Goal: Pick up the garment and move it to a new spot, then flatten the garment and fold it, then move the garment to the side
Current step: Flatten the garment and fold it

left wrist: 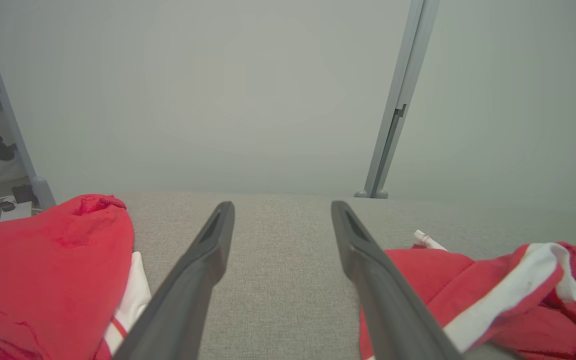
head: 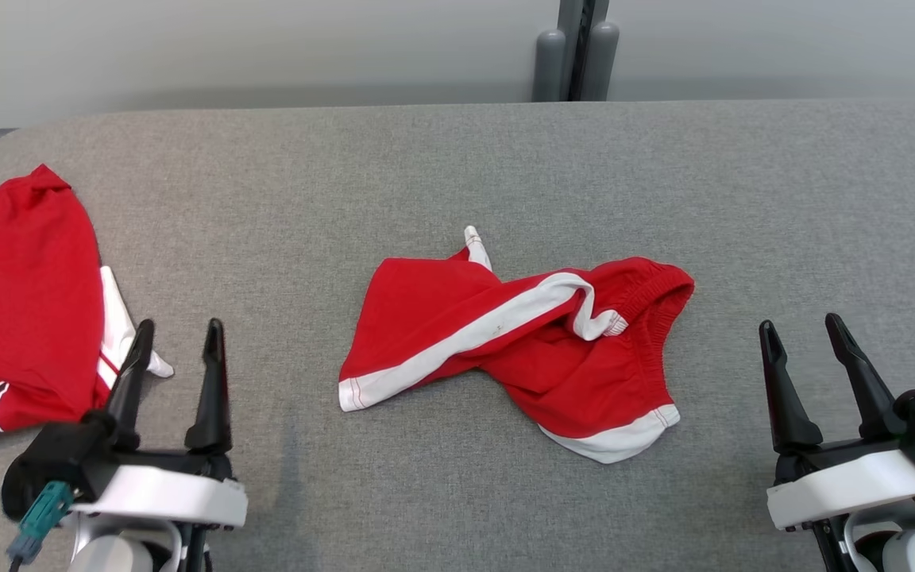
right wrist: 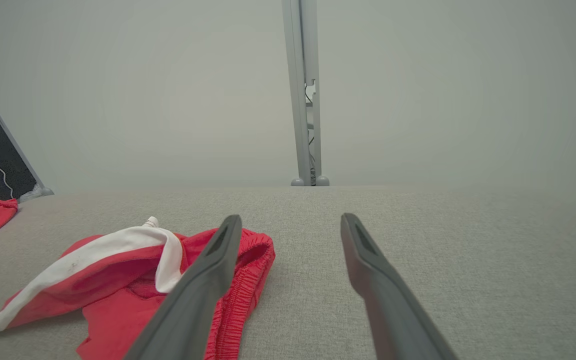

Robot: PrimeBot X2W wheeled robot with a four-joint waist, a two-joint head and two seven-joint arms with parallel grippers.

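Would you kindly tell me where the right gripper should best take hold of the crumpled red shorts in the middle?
Probably the elastic waistband at the right end of the red shorts, approached from the right by the open right gripper. That gathered edge stands up off the grey fabric surface as a loop nearest that gripper.

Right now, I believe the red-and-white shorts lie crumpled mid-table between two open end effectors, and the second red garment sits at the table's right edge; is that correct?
No: the second red garment sits at the table's left edge, as the head view shows. The red-and-white shorts lie crumpled between the open left end effector and right end effector.
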